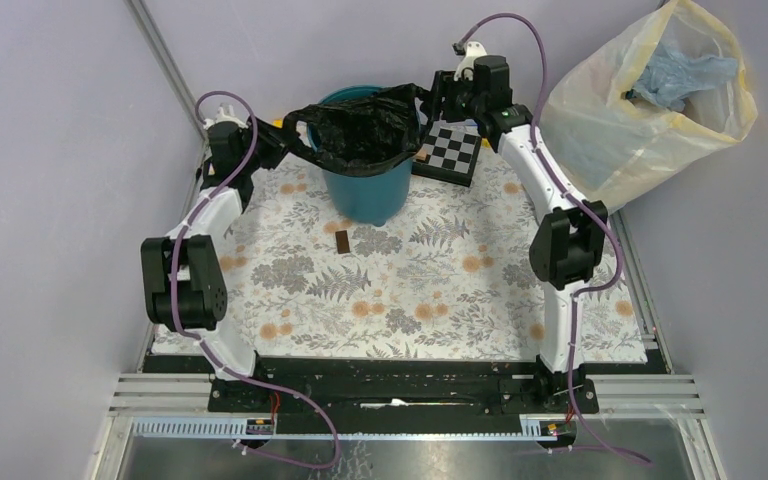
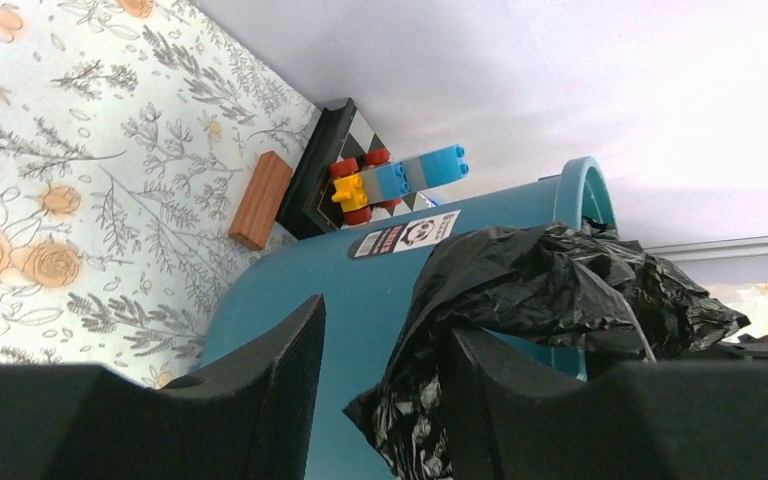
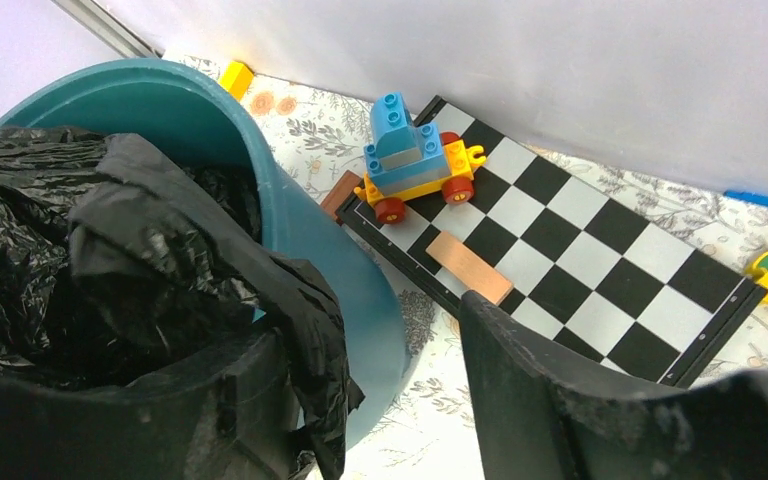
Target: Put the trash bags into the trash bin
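The black trash bag point(image 1: 365, 130) lies spread over the mouth of the teal trash bin point(image 1: 365, 195), its edges draped over the rim on both sides. My left gripper point(image 1: 278, 140) is at the bin's left side. In the left wrist view it point(image 2: 385, 400) is open, with a flap of the bag point(image 2: 550, 290) hanging over one finger against the bin wall point(image 2: 360, 290). My right gripper point(image 1: 438, 100) is at the bin's right rim. In the right wrist view it point(image 3: 375, 390) is open, with bag film point(image 3: 110, 250) draped over its left finger beside the bin point(image 3: 210, 110).
A checkerboard point(image 1: 452, 152) lies right of the bin, carrying a toy block car point(image 3: 415, 160) and a wooden block point(image 3: 468, 268). A small brown block point(image 1: 343, 241) lies in front of the bin. A translucent sack point(image 1: 650, 110) with blue contents stands at the back right.
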Motion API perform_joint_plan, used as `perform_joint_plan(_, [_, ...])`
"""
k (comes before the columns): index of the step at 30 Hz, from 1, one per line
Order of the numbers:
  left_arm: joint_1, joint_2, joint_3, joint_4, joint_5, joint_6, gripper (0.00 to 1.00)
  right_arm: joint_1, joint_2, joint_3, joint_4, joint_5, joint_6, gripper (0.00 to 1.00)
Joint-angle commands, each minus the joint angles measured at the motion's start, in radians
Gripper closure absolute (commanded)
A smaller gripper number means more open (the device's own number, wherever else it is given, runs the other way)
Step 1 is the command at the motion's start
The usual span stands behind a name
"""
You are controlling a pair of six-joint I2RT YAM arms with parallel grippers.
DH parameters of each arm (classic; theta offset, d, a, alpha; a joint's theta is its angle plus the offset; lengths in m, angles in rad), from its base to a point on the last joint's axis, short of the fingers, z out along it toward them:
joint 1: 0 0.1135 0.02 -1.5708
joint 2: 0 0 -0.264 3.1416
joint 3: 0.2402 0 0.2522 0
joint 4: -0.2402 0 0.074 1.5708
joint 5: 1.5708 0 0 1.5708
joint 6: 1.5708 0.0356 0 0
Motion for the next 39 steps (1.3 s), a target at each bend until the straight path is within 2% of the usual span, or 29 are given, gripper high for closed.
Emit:
perform_joint_plan(1, [0.004, 0.036, 0.102, 0.024, 0.039, 0.033, 0.54, -0.020, 0.042, 0.083, -0.008, -0.042, 0.026, 0.42])
perform_joint_plan(3, [0.004, 0.067, 0.123, 0.019, 0.054, 0.033, 0.55, -0.026, 0.070, 0.118, -0.010, -0.040, 0.046, 0.47])
perform_joint_plan(6, [0.002, 0.126, 0.165, -0.021, 0.087, 0.057, 0.56, -0.041, 0.113, 0.155, -0.010, -0.063, 0.086, 0.59])
perform_joint_plan(10, [-0.004, 0.199, 0.213, -0.085, 0.113, 0.082, 0.58, -0.053, 0.166, 0.172, -0.003, -0.126, 0.131, 0.67])
perform_joint_plan(19, [-0.022, 0.293, 0.233, -0.150, 0.138, 0.148, 0.70, -0.053, 0.211, 0.115, -0.019, -0.217, 0.143, 0.75])
perform_joint_plan(26, [-0.042, 0.333, 0.243, -0.046, 0.256, 0.109, 0.66, -0.051, 0.252, 0.095, -0.001, -0.334, 0.191, 0.81])
perform_joint_plan(30, [-0.069, 0.392, 0.325, 0.007, 0.340, 0.076, 0.61, -0.042, 0.260, 0.088, 0.031, -0.382, 0.220, 0.82])
perform_joint_plan(34, [-0.099, 0.474, 0.417, 0.000, 0.461, 0.067, 0.61, -0.015, 0.244, 0.079, 0.020, -0.378, 0.175, 0.82])
perform_joint_plan(39, [-0.119, 0.474, 0.377, 0.033, 0.514, 0.068, 0.61, -0.011, 0.171, -0.039, 0.089, -0.407, 0.202, 0.82])
